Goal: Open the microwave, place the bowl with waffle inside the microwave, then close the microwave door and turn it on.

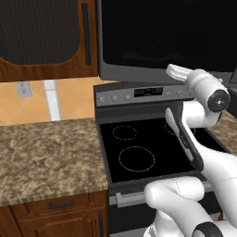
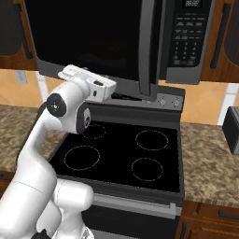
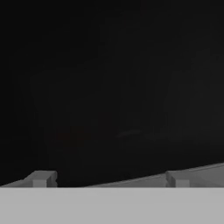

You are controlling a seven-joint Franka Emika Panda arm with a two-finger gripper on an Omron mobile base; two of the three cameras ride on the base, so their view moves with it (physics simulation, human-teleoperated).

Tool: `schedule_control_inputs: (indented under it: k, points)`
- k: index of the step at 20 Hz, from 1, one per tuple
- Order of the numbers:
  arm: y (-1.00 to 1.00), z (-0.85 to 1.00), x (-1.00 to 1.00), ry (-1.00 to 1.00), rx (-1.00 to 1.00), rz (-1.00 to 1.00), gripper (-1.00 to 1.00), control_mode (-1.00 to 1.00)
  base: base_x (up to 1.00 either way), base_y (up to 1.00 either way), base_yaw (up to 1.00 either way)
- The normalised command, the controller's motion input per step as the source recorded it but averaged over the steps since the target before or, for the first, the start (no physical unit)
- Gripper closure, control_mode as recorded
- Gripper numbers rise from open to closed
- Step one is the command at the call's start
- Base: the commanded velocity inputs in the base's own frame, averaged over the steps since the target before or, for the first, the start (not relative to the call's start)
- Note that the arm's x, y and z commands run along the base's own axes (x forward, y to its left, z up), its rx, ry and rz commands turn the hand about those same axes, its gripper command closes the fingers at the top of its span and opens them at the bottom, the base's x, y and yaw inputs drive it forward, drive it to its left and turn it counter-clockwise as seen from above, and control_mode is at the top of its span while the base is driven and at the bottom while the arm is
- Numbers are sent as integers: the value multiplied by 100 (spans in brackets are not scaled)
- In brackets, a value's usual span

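Observation:
The microwave (image 2: 186,70) hangs above the stove. Its control panel is on the right. The microwave door (image 2: 88,32) is a wide black glass panel with a vertical grey bar handle (image 2: 148,46). The handle edge seems to stand slightly out from the panel. My white hand (image 2: 91,84) is raised at the door's lower edge, left of the handle, and points at the glass. In the hand view my gripper (image 3: 109,179) is open, its fingertips (image 3: 41,178) wide apart, with dark glass close ahead and nothing between them. The bowl and the waffle are out of view.
Below is the black-topped stove (image 1: 139,148) with burner rings and a knob panel (image 1: 139,95). Speckled granite counter (image 1: 46,152) lies to its left and more counter (image 2: 210,163) to its right, where a dark appliance (image 2: 232,128) stands. Wooden cabinets (image 1: 41,37) flank the microwave.

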Motion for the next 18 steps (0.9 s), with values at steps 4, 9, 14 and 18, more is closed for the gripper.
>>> schedule_control_inputs:
  k: [4,9,14,18]
  points:
    - [-14,13,39,10,0,2,-100,-100,0,0,0]
    - [-12,11,34,10,0,0,-100,-100,0,0,0]
    - [-2,1,22,6,0,0,-100,-100,0,0,0]
    - [0,0,28,0,0,0,-100,-100,0,0,0]
